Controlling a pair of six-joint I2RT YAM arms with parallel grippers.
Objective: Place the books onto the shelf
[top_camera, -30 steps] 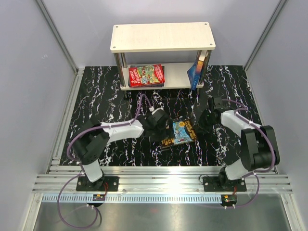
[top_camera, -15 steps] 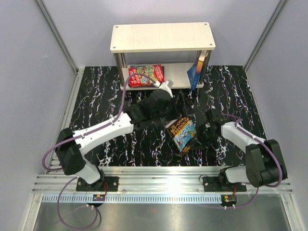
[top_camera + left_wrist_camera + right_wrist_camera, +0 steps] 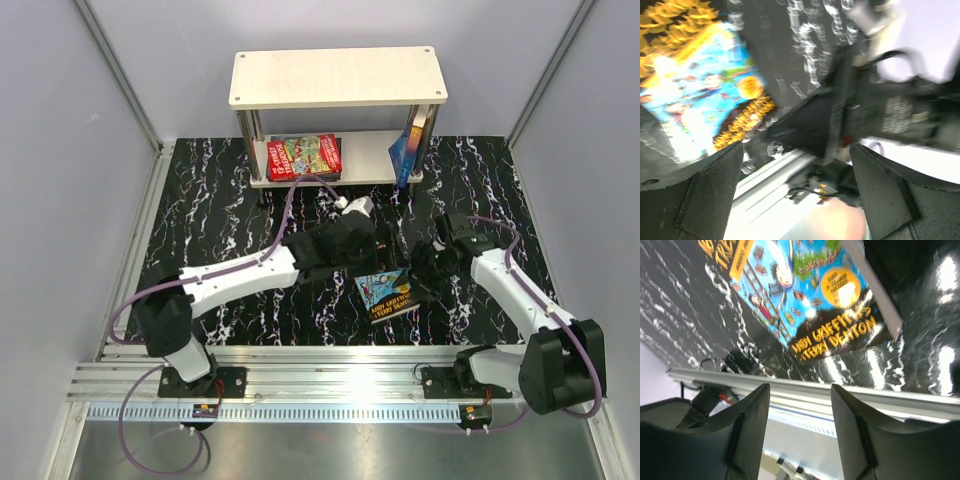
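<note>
The shelf (image 3: 338,76) stands at the back. On its lower board a red book (image 3: 305,156) lies flat at the left, and a blue book (image 3: 406,150) leans upright at the right post. A dark book with a blue and yellow cover (image 3: 390,294) lies flat on the mat between the arms; it also shows in the left wrist view (image 3: 695,100) and the right wrist view (image 3: 805,290). My left gripper (image 3: 378,238) (image 3: 796,150) hovers just behind the book, open and empty. Beside the book's right edge my right gripper (image 3: 425,263) (image 3: 800,389) is open, holding nothing.
The black marbled mat (image 3: 220,210) covers the table. An aluminium rail (image 3: 330,380) (image 3: 805,390) runs along the near edge, with both arm bases on it. Grey walls close in left, right and back. The two grippers are close together over the book.
The right gripper has opened and the dark book, held tilted up half a second ago, now lies flat on the mat. The left arm has risen and moved slightly toward the back.
</note>
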